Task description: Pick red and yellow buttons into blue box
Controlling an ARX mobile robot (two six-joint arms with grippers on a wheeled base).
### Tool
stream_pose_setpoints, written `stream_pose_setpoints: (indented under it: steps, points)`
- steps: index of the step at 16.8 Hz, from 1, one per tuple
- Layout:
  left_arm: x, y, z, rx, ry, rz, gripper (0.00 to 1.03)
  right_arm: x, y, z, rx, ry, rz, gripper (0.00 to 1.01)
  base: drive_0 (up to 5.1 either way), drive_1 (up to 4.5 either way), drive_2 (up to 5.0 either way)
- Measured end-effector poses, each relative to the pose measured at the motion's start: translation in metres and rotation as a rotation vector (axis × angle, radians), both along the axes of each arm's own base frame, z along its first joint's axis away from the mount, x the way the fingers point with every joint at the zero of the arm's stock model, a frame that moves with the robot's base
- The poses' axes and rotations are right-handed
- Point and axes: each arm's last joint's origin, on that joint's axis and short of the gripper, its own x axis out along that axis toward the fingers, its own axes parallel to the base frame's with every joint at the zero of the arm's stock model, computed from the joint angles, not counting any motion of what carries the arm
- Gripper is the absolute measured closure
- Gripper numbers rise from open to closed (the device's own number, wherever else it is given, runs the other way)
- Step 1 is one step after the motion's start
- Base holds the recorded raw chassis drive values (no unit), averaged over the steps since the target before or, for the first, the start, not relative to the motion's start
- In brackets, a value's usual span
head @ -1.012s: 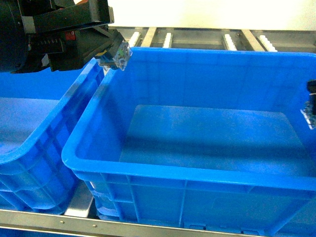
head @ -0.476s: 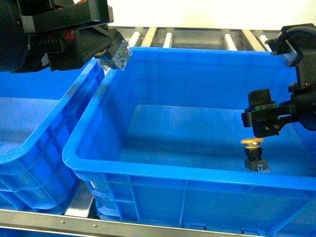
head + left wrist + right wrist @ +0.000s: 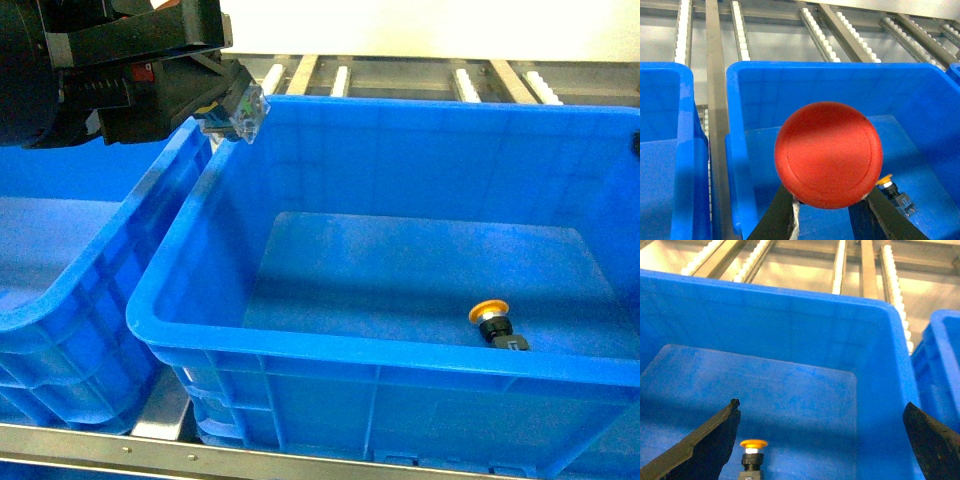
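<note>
- The left gripper (image 3: pixel 232 108) is clamped on the red button (image 3: pixel 829 154), held over the far-left corner rim of the blue box (image 3: pixel 330 350); let go there, it could strike the rim and fall outside
- The yellow button (image 3: pixel 492 322) lies tipped on the box floor near the front wall; a hard drop might knock it
- The right gripper (image 3: pixel 820 440) hangs wide open and empty above the box; its fingers (image 3: pixel 700 442) risk clipping the wall

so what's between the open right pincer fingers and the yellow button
Nothing: only bare floor of the blue box around the yellow button, seen in the right wrist view between the fingers.
</note>
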Motion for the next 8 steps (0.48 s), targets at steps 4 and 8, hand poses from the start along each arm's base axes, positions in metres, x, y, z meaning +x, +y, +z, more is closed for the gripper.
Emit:
stream_pose_setpoints:
  steps: [4, 8]
  points:
    - [0.0, 0.0, 0.0, 0.0, 0.0, 0.0, 0.85, -0.051, -0.042, 0.014, 0.019, -0.093, -0.124, 0.03, 0.0, 0.0, 0.0]
    - [0.0, 0.0, 0.0, 0.0, 0.0, 0.0, 0.85, -0.098, -0.061, 0.006, 0.046, -0.095, -0.236, 0.03, 0.0, 0.0, 0.0]
